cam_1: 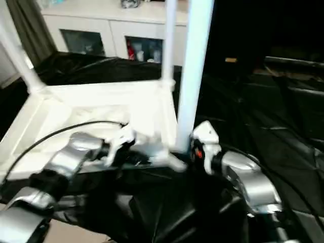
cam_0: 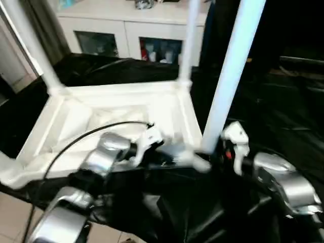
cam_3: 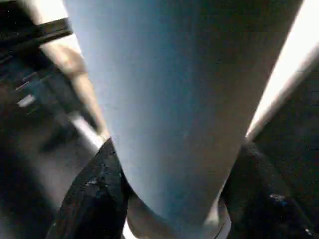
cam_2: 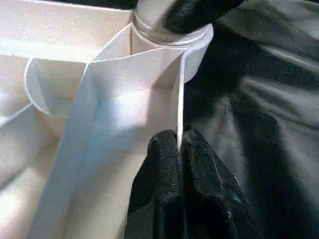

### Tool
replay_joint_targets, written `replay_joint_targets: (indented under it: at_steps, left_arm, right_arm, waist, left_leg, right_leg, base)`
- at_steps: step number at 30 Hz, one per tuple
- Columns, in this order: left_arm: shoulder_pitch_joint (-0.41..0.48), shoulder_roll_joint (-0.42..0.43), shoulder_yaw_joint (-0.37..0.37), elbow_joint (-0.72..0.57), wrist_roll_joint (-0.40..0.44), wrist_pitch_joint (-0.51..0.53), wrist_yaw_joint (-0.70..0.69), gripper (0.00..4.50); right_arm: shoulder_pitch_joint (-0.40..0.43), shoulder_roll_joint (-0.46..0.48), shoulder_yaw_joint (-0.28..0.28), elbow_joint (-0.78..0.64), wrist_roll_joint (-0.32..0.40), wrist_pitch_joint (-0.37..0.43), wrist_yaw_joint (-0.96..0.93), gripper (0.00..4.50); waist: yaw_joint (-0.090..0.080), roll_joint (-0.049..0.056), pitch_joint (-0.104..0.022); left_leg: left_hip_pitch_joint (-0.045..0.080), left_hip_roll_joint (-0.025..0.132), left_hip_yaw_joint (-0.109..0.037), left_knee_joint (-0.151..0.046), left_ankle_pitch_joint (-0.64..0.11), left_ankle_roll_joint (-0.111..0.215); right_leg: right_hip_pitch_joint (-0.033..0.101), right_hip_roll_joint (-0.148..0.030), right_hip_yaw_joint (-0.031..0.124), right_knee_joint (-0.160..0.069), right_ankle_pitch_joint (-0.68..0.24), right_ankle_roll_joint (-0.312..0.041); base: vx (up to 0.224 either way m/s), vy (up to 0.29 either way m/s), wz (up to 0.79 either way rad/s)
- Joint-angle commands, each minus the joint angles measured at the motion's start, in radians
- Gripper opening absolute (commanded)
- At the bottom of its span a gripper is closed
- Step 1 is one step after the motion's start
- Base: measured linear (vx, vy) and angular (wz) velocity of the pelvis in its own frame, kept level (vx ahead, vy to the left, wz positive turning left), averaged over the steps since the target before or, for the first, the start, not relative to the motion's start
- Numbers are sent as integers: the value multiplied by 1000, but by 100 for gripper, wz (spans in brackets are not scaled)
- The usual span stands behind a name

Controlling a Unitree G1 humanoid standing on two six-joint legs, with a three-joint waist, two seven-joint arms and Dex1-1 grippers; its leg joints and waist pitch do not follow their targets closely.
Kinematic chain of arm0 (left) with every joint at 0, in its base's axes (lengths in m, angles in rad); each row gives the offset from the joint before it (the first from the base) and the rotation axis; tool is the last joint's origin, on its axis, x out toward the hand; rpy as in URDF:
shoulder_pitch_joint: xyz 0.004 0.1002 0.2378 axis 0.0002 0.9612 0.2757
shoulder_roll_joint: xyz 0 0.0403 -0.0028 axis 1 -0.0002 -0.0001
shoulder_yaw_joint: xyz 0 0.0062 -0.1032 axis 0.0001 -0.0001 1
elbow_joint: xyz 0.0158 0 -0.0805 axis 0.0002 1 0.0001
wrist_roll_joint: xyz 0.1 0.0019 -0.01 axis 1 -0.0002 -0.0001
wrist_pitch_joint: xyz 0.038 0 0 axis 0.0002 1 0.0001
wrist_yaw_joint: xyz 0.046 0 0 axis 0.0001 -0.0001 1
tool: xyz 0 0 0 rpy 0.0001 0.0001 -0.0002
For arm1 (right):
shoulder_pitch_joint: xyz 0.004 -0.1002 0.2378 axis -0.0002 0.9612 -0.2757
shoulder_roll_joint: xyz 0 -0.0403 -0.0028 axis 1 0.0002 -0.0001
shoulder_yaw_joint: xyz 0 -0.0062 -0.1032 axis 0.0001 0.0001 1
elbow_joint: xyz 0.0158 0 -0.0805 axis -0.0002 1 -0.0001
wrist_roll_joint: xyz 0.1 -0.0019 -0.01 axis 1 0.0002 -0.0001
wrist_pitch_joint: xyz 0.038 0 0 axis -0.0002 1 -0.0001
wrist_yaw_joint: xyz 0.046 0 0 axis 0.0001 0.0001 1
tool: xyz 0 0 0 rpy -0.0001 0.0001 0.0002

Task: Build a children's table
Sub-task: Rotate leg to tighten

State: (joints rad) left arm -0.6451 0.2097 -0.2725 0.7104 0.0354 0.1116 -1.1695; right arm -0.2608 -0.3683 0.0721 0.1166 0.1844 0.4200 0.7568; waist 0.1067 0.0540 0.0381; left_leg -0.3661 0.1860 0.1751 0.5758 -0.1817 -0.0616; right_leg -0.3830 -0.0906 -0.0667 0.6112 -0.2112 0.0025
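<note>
The white table top (cam_0: 101, 116) lies upside down on black sheeting, ribbed underside up. Three white legs stand in its corner sockets: far left (cam_0: 30, 40), far right (cam_0: 190, 35) and near right (cam_0: 230, 76). My left gripper (cam_2: 179, 137) is shut on the thin rim wall of the top, close to the near right socket (cam_2: 169, 35). My right gripper (cam_3: 174, 149) grips the base of the near right leg (cam_3: 184, 99), one black finger (cam_3: 94, 199) pressed on each side. One right finger (cam_2: 194, 12) also appears in the left wrist view, at the socket.
A white cabinet (cam_0: 126, 30) with glass doors stands behind the table top. Black sheeting (cam_0: 283, 111) covers the work surface to the right and front. Tiled floor (cam_0: 10, 217) lies at the near left. A black cable (cam_0: 76, 139) arcs over my left forearm.
</note>
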Motion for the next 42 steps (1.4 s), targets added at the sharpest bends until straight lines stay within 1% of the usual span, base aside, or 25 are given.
replay_joint_targets:
  at_steps: [1,2,4,6,8,9,12,17,18,20,21,23,24,25,26,27,28,29,30,31,32,36,39,41,42]
  left_arm:
    - [-47,-56,35,52,9,4,174,0]
    - [-58,-70,44,65,14,10,222,0]
    - [-80,-104,61,91,21,26,322,0]
    - [-90,-138,58,105,35,31,389,0]
    - [-91,-156,52,107,40,33,406,0]
    - [-91,-156,52,107,40,33,406,0]
    - [-87,-192,34,109,43,27,400,0]
    - [-87,-184,25,114,39,11,358,0]
    - [-80,-156,14,112,30,-4,280,0]
    - [-76,-145,12,106,23,-2,249,0]
    - [-65,-129,6,93,15,-3,208,0]
    - [-59,-120,3,84,10,-5,184,0]
    - [-48,-101,-5,66,3,-2,145,0]
    - [-40,-91,-10,55,0,-3,121,0]
    - [-32,-76,-13,38,-6,-4,91,0]
    - [-16,-49,-14,2,-24,-1,35,0]
    - [-16,-49,-14,2,-24,-1,35,0]
    - [5,-15,-10,-48,-54,8,-46,0]
    - [13,-5,-8,-66,-67,12,-76,0]
    - [13,-4,-8,-66,-68,12,-77,0]
    - [22,13,-12,-81,-73,21,-106,0]
    - [47,58,-24,-106,-84,34,-178,0]
    - [56,76,-27,-115,-90,42,-211,0]
    - [67,95,-26,-136,-99,54,-237,0]
    - [72,103,-24,-146,-103,61,-247,0]
  right_arm:
    - [-21,98,-25,80,19,43,-133,225]
    - [-28,122,-40,95,23,44,-167,218]
    - [-44,171,-56,122,10,49,-255,213]
    - [-60,224,-68,145,-17,35,-361,208]
    - [-66,241,-58,154,-48,20,-410,207]
    - [-66,241,-58,154,-48,20,-410,207]
    - [-69,275,-14,160,-105,-9,-458,207]
    - [-66,272,2,141,-99,-19,-408,207]
    - [-66,253,-8,125,-61,-16,-333,270]
    - [-66,239,-5,120,-50,-14,-299,270]
    - [-62,212,7,107,-37,-11,-246,287]
    - [-59,194,17,99,-31,-11,-213,303]
    - [-49,155,36,78,-26,-13,-154,313]
    - [-42,133,46,67,-23,-18,-121,313]
    - [-35,110,52,50,-6,-19,-72,313]
    - [-28,78,56,28,20,-26,3,313]
    - [-28,78,56,28,20,-26,3,313]
    - [-29,45,50,10,54,-15,91,313]
    - [-33,33,48,7,65,-4,118,313]
    - [-33,33,48,7,66,-3,119,313]
    - [-37,8,57,8,71,-1,171,313]
    - [-49,-64,103,22,57,-18,289,313]
    - [-62,-85,122,40,46,-19,323,298]
    - [-66,-93,129,36,55,-6,346,286]
    - [-64,-96,132,31,60,-2,354,279]
  waist:
    - [3,-28,-49]
    - [3,-23,-49]
    - [4,-26,-52]
    - [4,-27,-54]
    - [3,-23,-55]
    - [2,-26,-54]
    - [0,-25,-52]
    - [-1,-24,-51]
    - [0,-26,-52]
    - [-2,-26,-53]
    - [-1,-30,-53]
    - [-1,-28,-53]
    - [-1,-46,-52]
    - [8,-46,-54]
    - [3,-50,-48]
    - [7,-59,-50]
    - [9,-55,-48]
    - [8,-62,-48]
    - [9,-55,-50]
    - [8,-54,-49]
    - [12,-57,-49]
    - [15,-57,-49]
    - [17,-61,-48]
    - [18,-58,-48]
    - [19,-52,-49]
  left_leg:
    - [5,39,-14,-70,-202,21]
    - [7,38,-15,-71,-208,17]
    - [8,41,-15,-70,-191,13]
    - [6,38,-15,-67,-154,20]
    - [5,36,-14,-65,-143,25]
    - [4,35,-13,-65,-145,25]
    - [5,36,-13,-69,-170,22]
    - [6,37,-14,-70,-191,23]
    - [4,36,-15,-71,-186,28]
    - [2,36,-14,-68,-174,40]
    - [0,35,-14,-67,-162,51]
    - [-1,35,-13,-66,-148,59]
    - [-1,36,-11,-65,-142,68]
    - [-2,39,-14,-64,-124,78]
    - [-3,38,-10,-66,-137,81]
    - [1,41,-11,-67,-145,80]
    - [-1,44,-13,-67,-145,81]
    - [-1,45,-12,-68,-146,84]
    - [1,47,-12,-67,-142,89]
    - [2,47,-11,-67,-138,90]
    - [6,48,-9,-65,-130,91]
    - [2,47,-7,-62,-114,94]
    - [1,44,-6,-61,-120,92]
    - [3,45,-6,-61,-126,86]
    - [4,47,-8,-62,-123,81]
  right_leg:
    - [39,-64,44,-84,-227,-201]
    - [36,-65,44,-86,-238,-201]
    - [39,-66,45,-85,-218,-198]
    - [42,-63,45,-77,-121,-207]
    - [42,-62,44,-75,-94,-210]
    - [43,-62,44,-77,-91,-209]
    - [43,-62,44,-82,-137,-192]
    - [43,-62,46,-85,-156,-179]
    - [45,-62,45,-84,-145,-180]
    - [47,-63,45,-81,-117,-189]
    - [49,-63,43,-79,-101,-194]
    - [50,-65,44,-78,-91,-199]
    - [51,-62,42,-80,-89,-200]
    - [55,-68,43,-71,-90,-202]
    - [47,-67,43,-79,-126,-197]
    - [50,-69,42,-80,-149,-196]
    - [50,-71,44,-77,-151,-198]
    - [48,-70,44,-78,-154,-198]
    - [45,-70,44,-74,-143,-206]
    - [42,-67,43,-73,-132,-217]
    - [40,-67,43,-71,-116,-227]
    - [44,-65,42,-62,-62,-243]
    - [44,-68,43,-64,-94,-240]
    - [42,-68,43,-66,-113,-237]
    - [42,-67,44,-65,-111,-236]
  base:
    - [0,0,0]
    - [0,0,0]
    - [0,0,0]
    - [0,0,0]
    - [0,0,0]
    - [0,0,0]
    - [0,0,0]
    - [0,0,0]
    - [0,0,0]
    - [0,0,0]
    - [0,0,0]
    - [0,0,0]
    - [0,0,0]
    - [0,0,0]
    - [0,0,0]
    - [0,0,0]
    - [0,0,0]
    - [0,0,0]
    - [0,0,0]
    - [0,0,0]
    - [0,0,0]
    - [0,0,0]
    - [0,0,0]
    - [0,0,0]
    - [0,0,0]
